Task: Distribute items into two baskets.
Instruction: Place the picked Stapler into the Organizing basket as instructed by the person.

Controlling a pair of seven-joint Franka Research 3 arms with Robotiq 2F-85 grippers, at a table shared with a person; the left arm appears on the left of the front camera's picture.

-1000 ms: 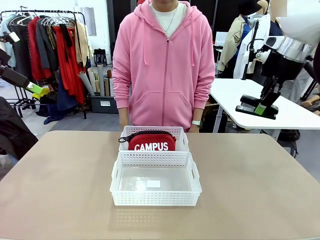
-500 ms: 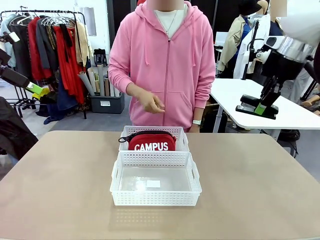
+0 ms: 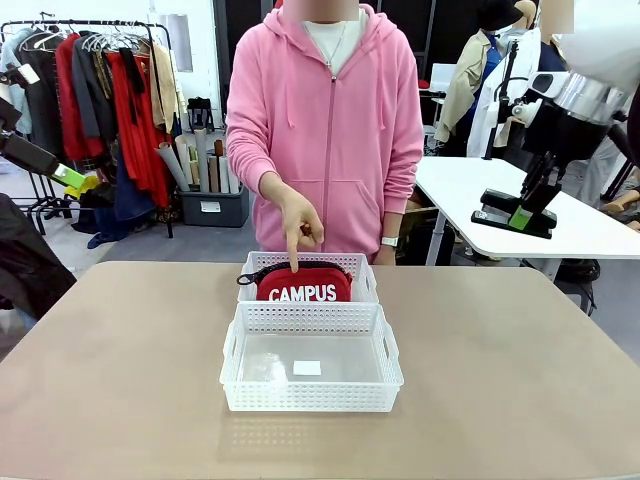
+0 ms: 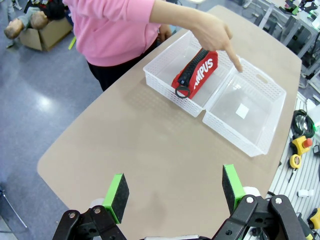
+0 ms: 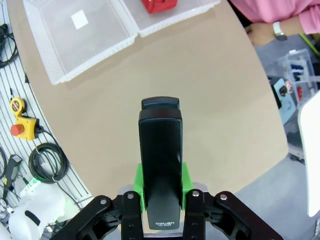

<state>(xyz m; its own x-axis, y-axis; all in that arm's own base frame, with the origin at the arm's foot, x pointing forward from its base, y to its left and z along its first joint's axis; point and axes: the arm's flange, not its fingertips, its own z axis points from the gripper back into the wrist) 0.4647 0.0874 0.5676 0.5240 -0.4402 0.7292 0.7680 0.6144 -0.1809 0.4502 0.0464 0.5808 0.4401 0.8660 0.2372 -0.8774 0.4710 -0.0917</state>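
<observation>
Green-padded left gripper (image 4: 172, 192) hangs spread and empty, well left of the baskets. Person's hand (image 3: 299, 224) points at the pouch (image 3: 303, 284) in the far basket (image 3: 364, 270); near basket (image 3: 311, 398) lies bare. Right gripper (image 3: 521, 216), high at right, pinches the stapler (image 5: 160, 165), its length across the fingers, so that arm seems likelier to move

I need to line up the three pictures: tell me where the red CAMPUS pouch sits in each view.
Front view: red pouch, centre, in the far basket.
Left wrist view: upper middle, under the person's pointing hand.
Right wrist view: top edge.
Shared landmark: the empty near basket.
</observation>
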